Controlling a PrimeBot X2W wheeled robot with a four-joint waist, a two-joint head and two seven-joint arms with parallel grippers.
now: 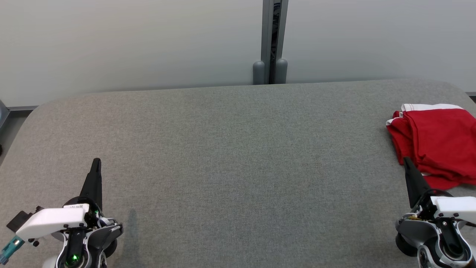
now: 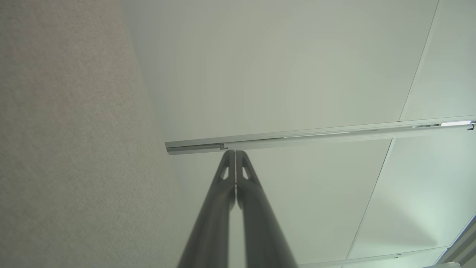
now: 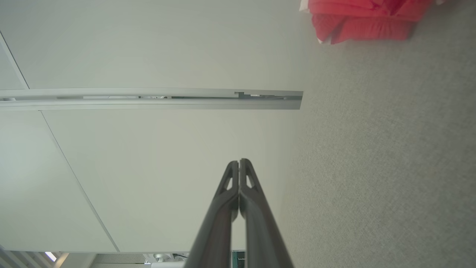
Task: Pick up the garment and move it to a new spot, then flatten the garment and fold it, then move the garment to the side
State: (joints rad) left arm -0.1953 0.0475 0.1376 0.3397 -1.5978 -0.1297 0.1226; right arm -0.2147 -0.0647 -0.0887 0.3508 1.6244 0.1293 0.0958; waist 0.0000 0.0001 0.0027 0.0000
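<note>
A red garment [image 1: 437, 141] with a white band lies folded at the far right of the grey table [image 1: 238, 156], partly cut off by the picture's edge. In the right wrist view the garment [image 3: 362, 20] shows at the top right. My right gripper [image 1: 407, 160] is shut and empty, its tip just before the garment's near left edge. Its fingers meet at the tip in the right wrist view [image 3: 238, 162]. My left gripper [image 1: 96, 161] is shut and empty at the lower left, far from the garment, its fingertips pressed together in the left wrist view [image 2: 235, 152].
A pale wall stands behind the table, with a grey vertical post [image 1: 274, 41] at the middle back. The table's rounded corners show at the far left and far right. Wide bare grey fabric lies between the two grippers.
</note>
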